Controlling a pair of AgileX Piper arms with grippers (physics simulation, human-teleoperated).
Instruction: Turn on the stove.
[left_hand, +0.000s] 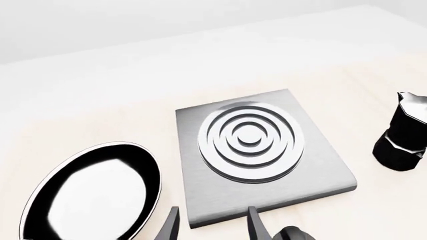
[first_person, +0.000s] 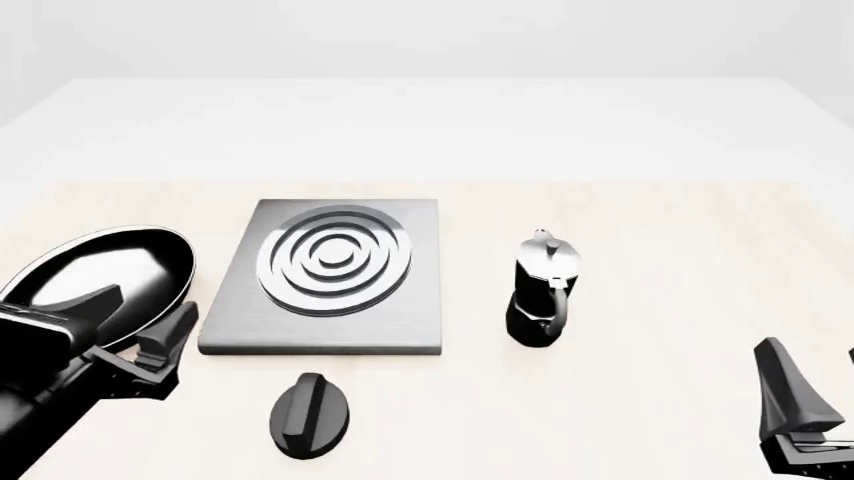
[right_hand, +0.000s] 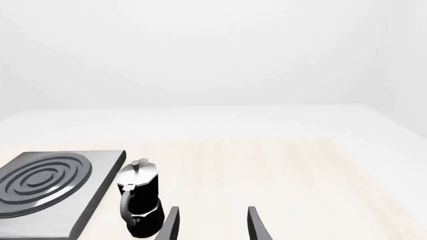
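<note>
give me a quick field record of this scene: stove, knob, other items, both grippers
stove: flat grey slab with raised silver rings, lying flat on the table
knob: small black ridged knob, on the table just in front of the slab, untouched
frying pan: glossy black frying pan, left of the slab
moka pot: black-and-silver moka pot, upright, right of the slab
left gripper: left gripper open, empty, near the slab's front left corner, left of the knob
right gripper: right gripper open, empty, at the near right, away from everything
</note>
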